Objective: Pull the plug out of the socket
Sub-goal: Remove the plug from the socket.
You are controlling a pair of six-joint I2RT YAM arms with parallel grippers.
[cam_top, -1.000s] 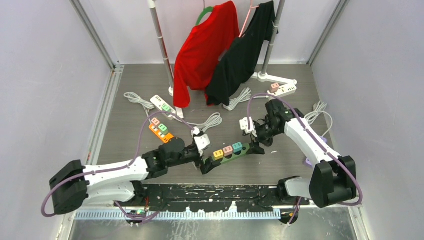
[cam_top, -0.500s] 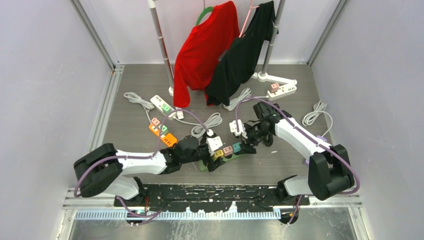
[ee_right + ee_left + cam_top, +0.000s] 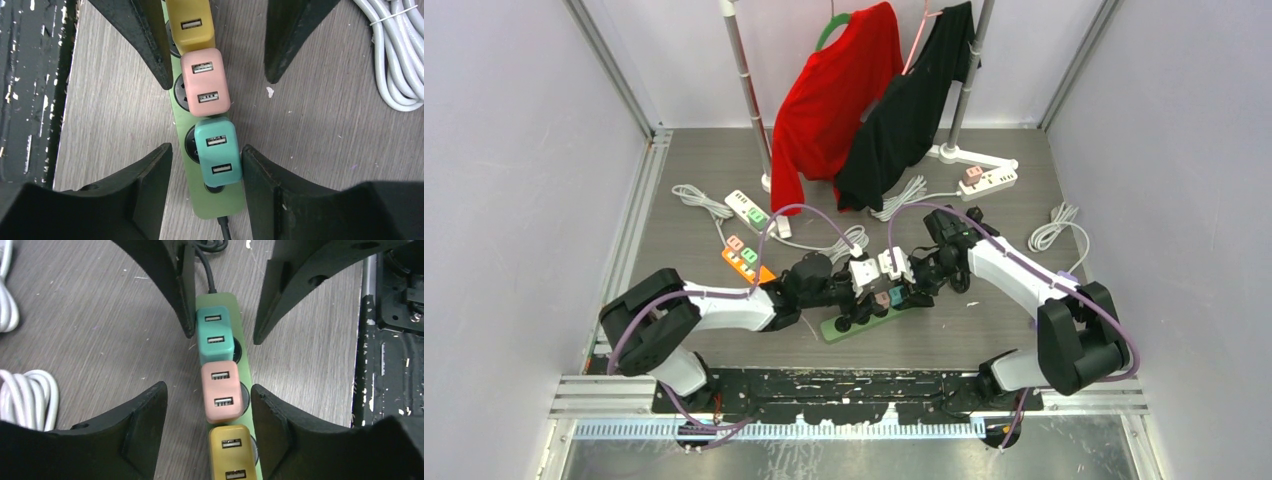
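Note:
A green power strip (image 3: 854, 322) lies on the grey table with three USB plugs in a row: teal (image 3: 215, 335), pink (image 3: 222, 390) and yellow (image 3: 232, 450). My left gripper (image 3: 206, 401) hangs over the strip and straddles the pink plug. Its jaws are open, with a gap on the left side. My right gripper (image 3: 206, 156) straddles the teal plug (image 3: 217, 152) from the opposite side. Its right finger (image 3: 260, 170) rests against the plug and its left finger stands clear of the strip (image 3: 215, 205). In the top view both grippers, left (image 3: 871, 295) and right (image 3: 902, 290), meet nose to nose.
An orange strip (image 3: 746, 262), white strips (image 3: 749, 208) (image 3: 989, 180) and coiled white cables (image 3: 849, 240) (image 3: 1052, 230) lie around. A rack at the back holds a red shirt (image 3: 834, 100) and a black one (image 3: 909, 110). The black base rail (image 3: 390, 365) runs close by.
Both arms have swung inward and come down over the green strip. Both pairs of jaws have narrowed around the plugs.

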